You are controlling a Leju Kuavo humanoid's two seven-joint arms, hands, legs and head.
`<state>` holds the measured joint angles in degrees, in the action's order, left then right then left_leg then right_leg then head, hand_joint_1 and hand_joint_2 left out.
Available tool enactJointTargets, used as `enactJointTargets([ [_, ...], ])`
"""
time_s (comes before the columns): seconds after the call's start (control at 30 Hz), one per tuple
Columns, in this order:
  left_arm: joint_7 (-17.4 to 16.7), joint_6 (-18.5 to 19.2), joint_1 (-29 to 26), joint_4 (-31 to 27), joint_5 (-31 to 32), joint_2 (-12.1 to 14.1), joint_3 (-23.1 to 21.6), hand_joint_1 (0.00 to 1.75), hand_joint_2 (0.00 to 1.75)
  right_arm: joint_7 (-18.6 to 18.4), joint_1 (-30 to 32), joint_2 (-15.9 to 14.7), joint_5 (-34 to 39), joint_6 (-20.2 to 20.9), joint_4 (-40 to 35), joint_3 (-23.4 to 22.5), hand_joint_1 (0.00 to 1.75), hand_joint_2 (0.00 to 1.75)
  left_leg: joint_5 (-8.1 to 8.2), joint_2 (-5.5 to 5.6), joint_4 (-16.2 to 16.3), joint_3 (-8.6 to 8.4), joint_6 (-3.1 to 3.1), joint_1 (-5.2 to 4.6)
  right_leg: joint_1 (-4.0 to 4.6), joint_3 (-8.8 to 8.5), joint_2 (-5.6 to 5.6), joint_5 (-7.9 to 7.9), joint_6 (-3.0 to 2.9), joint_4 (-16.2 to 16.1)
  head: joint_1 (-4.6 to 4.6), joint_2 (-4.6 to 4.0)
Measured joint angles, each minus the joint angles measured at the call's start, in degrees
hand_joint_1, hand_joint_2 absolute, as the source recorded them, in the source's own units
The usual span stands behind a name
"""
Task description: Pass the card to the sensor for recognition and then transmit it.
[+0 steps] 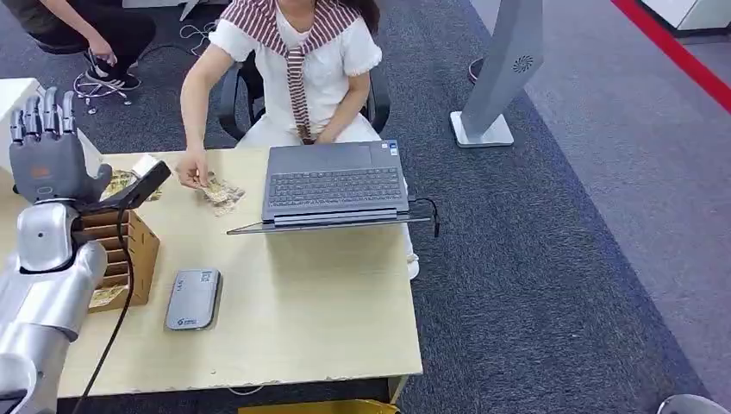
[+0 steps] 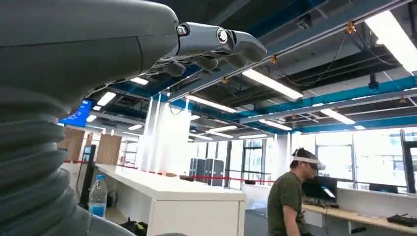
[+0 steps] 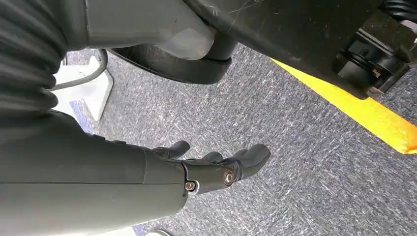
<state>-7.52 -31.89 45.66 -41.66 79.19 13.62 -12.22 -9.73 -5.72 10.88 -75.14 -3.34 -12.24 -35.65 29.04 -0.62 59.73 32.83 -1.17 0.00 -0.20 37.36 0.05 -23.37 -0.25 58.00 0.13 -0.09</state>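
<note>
My left hand (image 1: 50, 155) is raised over the table's left end, fingers upright and apart, with nothing in it. In the left wrist view its fingers (image 2: 216, 42) point at the ceiling. A grey card sensor (image 1: 192, 299) lies flat on the wooden table (image 1: 328, 302), to the right of a wooden card box (image 1: 129, 250). Patterned cards (image 1: 222, 195) lie near the far edge, where a person's hand (image 1: 193, 169) touches them. My right hand (image 3: 216, 164) hangs over grey carpet, fingers loosely extended and holding nothing.
An open laptop (image 1: 334, 185) stands at the far right of the table, in front of the seated person (image 1: 297, 69). A black cable (image 1: 116, 319) runs down past the card box. A grey floor stand (image 1: 500, 78) rises at the right on the carpet.
</note>
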Motion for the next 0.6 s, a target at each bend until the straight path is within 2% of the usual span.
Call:
enactJointTargets([
  [0.13,2.34,-0.7,-3.48,-3.44,-3.17,0.37,0.0,0.0,1.75,0.0,0.03,0.0,0.35,-0.07,0.0,0.0,0.0,1.75,0.01,-0.01,0.0,0.0,0.0,0.0,-0.01,0.0,0.02,0.0,0.0,0.0,0.0,0.0],
  [0.27,4.06,-0.61,-10.23,-11.46,-6.54,1.16,0.11,0.0,1.75,-0.24,0.06,0.0,0.92,-0.18,0.0,-0.02,0.0,1.75,0.02,-0.02,-0.01,0.0,-0.01,0.0,-0.01,0.0,0.03,-0.03,-0.02,-0.01,0.0,0.0],
  [0.4,5.7,-0.24,-18.98,-22.2,-10.17,1.9,1.46,0.0,1.75,-0.17,0.12,0.0,1.44,-0.44,0.0,-0.26,0.0,1.75,0.09,-0.09,-0.03,0.02,0.0,0.0,-0.03,0.0,0.08,-0.07,0.0,-0.02,0.0,0.0],
  [0.53,8.98,-1.74,-36.65,-38.14,-12.21,2.4,4.92,0.0,1.75,-0.17,0.38,0.02,2.38,-0.9,0.0,-1.27,0.0,1.75,0.5,-0.71,-0.1,-0.31,0.04,-0.07,-0.15,-0.1,0.63,-0.36,-0.01,0.02,-0.13,0.0],
  [0.6,9.86,-2.6,-44.24,-42.76,-12.87,2.25,6.47,0.0,1.75,-0.22,0.46,0.02,2.89,-1.09,0.0,-1.66,0.0,1.75,0.55,-0.72,-0.1,-0.33,-0.03,-0.07,-0.11,-0.09,0.64,-0.42,0.05,0.0,-0.09,0.0],
])
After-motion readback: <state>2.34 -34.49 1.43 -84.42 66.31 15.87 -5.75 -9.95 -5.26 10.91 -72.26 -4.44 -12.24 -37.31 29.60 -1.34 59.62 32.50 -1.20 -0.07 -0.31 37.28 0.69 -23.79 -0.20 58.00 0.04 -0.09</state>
